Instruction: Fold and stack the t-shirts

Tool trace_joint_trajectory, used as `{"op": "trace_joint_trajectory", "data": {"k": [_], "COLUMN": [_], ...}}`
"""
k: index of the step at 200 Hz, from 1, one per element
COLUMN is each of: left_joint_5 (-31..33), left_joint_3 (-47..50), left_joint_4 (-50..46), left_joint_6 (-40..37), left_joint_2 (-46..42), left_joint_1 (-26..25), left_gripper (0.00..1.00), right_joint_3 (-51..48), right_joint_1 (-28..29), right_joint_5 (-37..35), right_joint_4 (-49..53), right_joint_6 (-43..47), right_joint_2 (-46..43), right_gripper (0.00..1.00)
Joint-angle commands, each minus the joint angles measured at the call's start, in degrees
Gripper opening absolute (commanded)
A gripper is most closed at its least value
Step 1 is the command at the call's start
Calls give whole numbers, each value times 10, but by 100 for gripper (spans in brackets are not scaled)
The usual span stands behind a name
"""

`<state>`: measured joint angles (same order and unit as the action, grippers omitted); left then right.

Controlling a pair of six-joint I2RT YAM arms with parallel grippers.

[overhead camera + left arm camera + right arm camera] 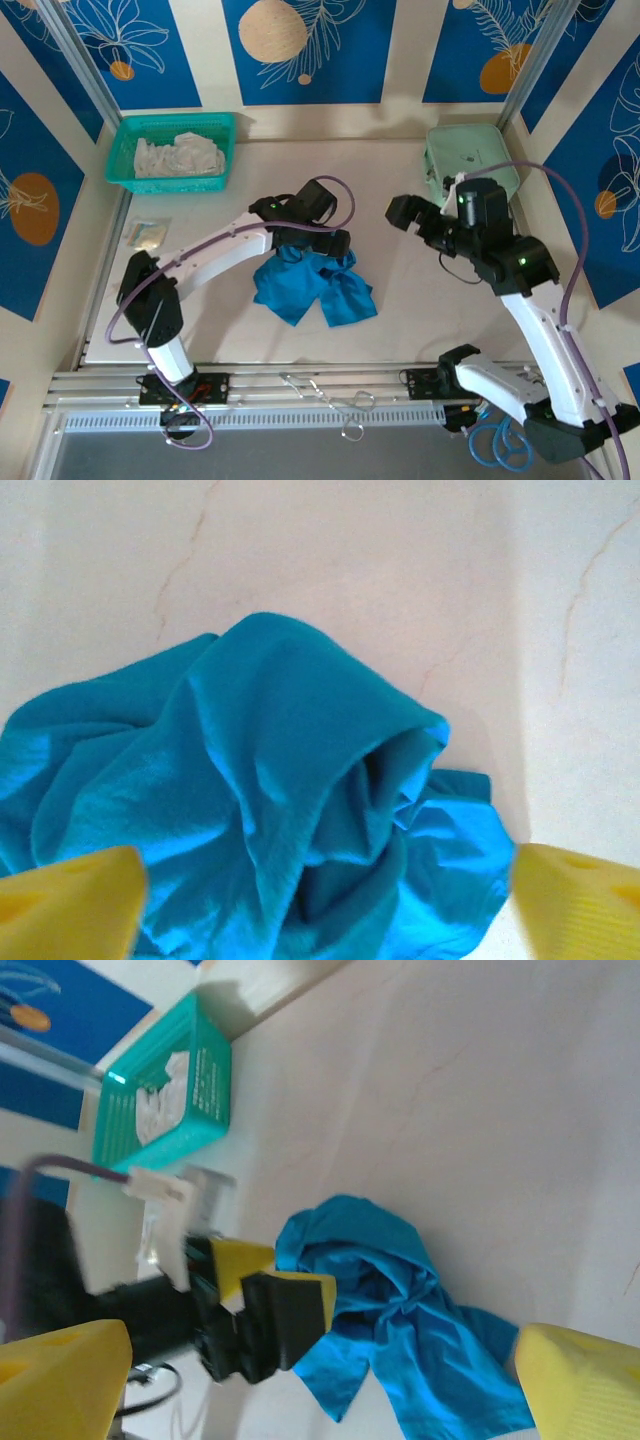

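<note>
My left gripper [325, 243] hung just over the t-shirt [313, 285], its jaws spread wide and holding nothing. From the left wrist the two yellow fingertips [70, 905] sat at either side of the heap, with loose cloth between them and no fold pinched. My right gripper [405, 212] was wide open and empty too, raised over bare table [420, 310] well to the right of the shirt.

The shirt lay crumpled in a single mound on the near middle of the table, between my two arms. It had a hooded fold on top and a flatter flap trailing toward the near right. I could not pick out a collar, sleeve or hem for certain.

I judged the step in hand to be opening the shirt out flat, since no fold could be made from a bundle like that. Doing it well meant not grabbing the top of the mound, where thin fabric would come up in several layers and stay tangled. The trailing flap looked the better place, because a single edge seemed to show there.

I thought the left gripper should come down low on that edge. The right should then cross over to take a second point along the same edge, so the cloth could be lifted and shaken loose. Dragging it sideways risked bunching it again, so a lift seemed safer than a pull.
</note>
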<state>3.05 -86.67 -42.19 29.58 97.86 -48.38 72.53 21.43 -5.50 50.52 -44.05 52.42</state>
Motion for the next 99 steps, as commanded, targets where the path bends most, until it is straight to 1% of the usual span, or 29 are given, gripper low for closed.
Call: {"op": "trace_joint_trajectory", "data": {"k": [1,32,55,65,75,86,99], "left_joint_5": [15,42,68,87,110,133,141], "left_joint_3": [-3,38,93,123,152,181,219], "left_joint_4": [-22,-71,-100,-110,-121,-131,-129], "left_joint_6": [-5,9,35,54,80,105,124], "left_joint_2": [-62,-114,-143,-159,-179,-203,-242], "left_joint_1": [-7,-7,-7,-7,-4,3,23], "left_gripper": [99,99,99,100,99,100,100], "right_joint_3": [-23,-55,-117,-140,-155,-157,-148], "right_joint_1": [-5,-3,18,39,75,124,182], "right_joint_5": [31,42,81,92,88,61,25], "right_joint_4": [-30,31,13,-9,-31,-47,-53], "right_joint_6": [43,58,26,7,-8,-21,-29], "right_joint_2": [-53,-68,-58,-44,-27,3,47], "right_gripper": [99,100,91,86,82,80,78]}}
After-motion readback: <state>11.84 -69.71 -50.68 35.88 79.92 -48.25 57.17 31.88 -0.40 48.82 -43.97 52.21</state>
